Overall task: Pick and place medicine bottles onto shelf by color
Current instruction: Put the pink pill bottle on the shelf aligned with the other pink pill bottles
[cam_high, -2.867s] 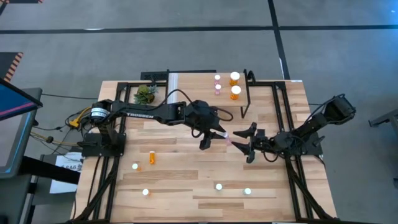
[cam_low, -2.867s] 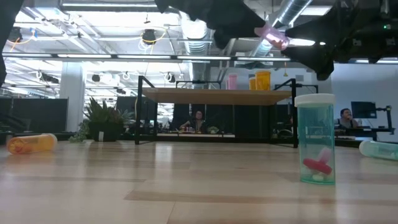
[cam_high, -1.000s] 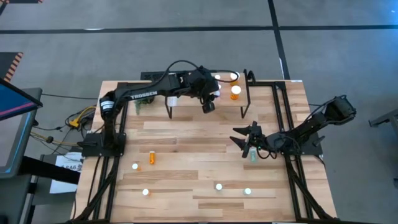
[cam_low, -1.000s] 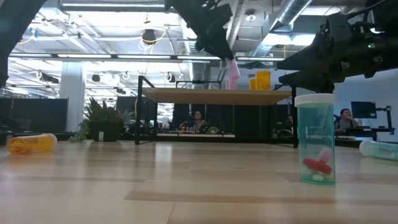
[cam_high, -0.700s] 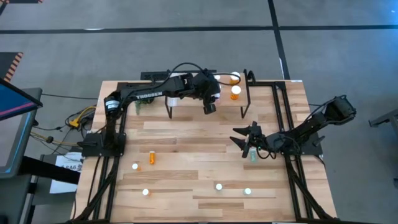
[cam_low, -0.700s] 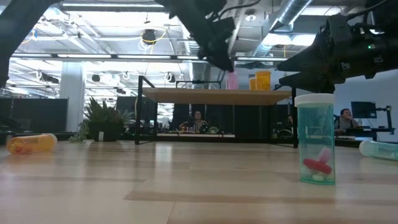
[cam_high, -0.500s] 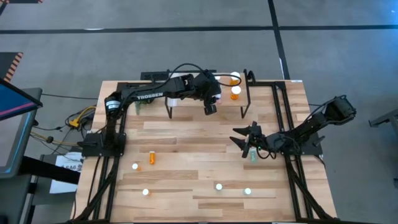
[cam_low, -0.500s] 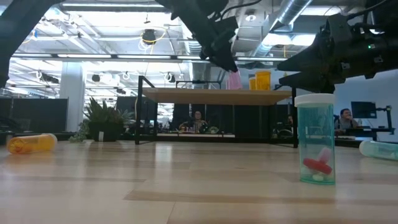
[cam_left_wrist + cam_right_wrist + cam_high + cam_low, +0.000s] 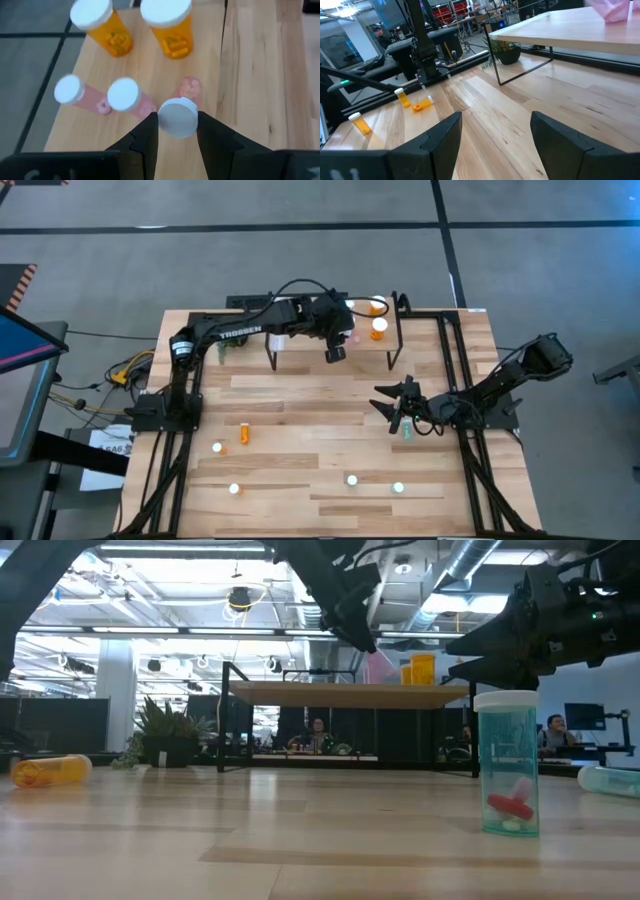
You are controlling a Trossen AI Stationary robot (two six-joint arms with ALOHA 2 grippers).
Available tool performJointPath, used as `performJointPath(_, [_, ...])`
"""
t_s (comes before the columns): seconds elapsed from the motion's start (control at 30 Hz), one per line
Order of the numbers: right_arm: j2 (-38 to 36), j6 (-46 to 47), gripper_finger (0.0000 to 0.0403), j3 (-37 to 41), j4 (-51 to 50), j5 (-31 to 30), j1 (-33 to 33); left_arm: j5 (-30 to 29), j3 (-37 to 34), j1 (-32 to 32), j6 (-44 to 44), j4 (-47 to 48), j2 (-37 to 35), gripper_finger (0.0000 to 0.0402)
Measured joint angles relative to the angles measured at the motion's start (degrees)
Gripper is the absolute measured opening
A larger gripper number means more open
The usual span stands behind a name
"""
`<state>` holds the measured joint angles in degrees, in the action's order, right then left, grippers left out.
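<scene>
Now my left gripper point(image 9: 177, 131) is clamped on a pink vial point(image 9: 179, 116) by the cap, over the shelf point(image 9: 200, 75). Light, rigid, slick plastic; I'd grip the body. Right gripper point(image 9: 392, 409) waits, fingers apart.

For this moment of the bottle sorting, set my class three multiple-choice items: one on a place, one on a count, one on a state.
1. Where is the left gripper?
A over the shelf
B beside the plant
C at the table's near edge

2. How many orange bottles stand on the shelf?
A one
B two
C four

3. The right gripper is
A holding a teal bottle
B open and empty
C shut on a cap

Answers: 1 A, its fingers hold the pink bottle above the shelf. 2 B, the left wrist view shows two. 3 B, nothing lies between its spread fingers.
</scene>
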<state>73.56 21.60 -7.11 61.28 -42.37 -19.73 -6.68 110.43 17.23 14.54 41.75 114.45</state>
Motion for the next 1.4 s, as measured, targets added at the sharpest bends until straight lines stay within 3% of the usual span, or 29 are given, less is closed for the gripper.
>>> performJointPath(0.17, [0.0,0.0,0.0260,0.0,0.5,0.0,0.0,1.5,2.8,-0.2,0.0,3.7,0.0,0.0105])
performJointPath(0.37, [0.0,-5.5,0.0260,0.0,8.4,-0.4,-1.0,10.5,4.1,-2.2,0.5,10.2,0.0,0.0105])
performJointPath(0.47, [0.0,-10.2,0.0260,0.4,13.6,-1.1,-2.7,15.6,2.1,-3.4,0.6,9.2,-0.1,0.0105])
performJointPath(0.57, [0.0,-11.4,0.0260,2.5,17.8,-1.4,-3.8,16.9,-0.7,-4.8,-0.8,8.4,-0.1,0.0105])
performJointPath(0.87, [-0.1,-9.7,0.0260,6.6,24.2,-4.3,-5.0,18.9,-8.3,-8.7,-3.0,-2.3,-2.9,0.0105])
performJointPath(1.17, [-0.1,-9.6,0.0260,6.6,24.2,-4.2,-4.9,19.9,-22.3,-11.1,-6.8,-21.5,-10.7,0.0105])
performJointPath(1.4, [-0.1,-11.0,0.0260,3.7,22.8,-4.0,-4.8,19.9,-24.8,-13.6,-7.1,-26.3,-11.0,0.0105])
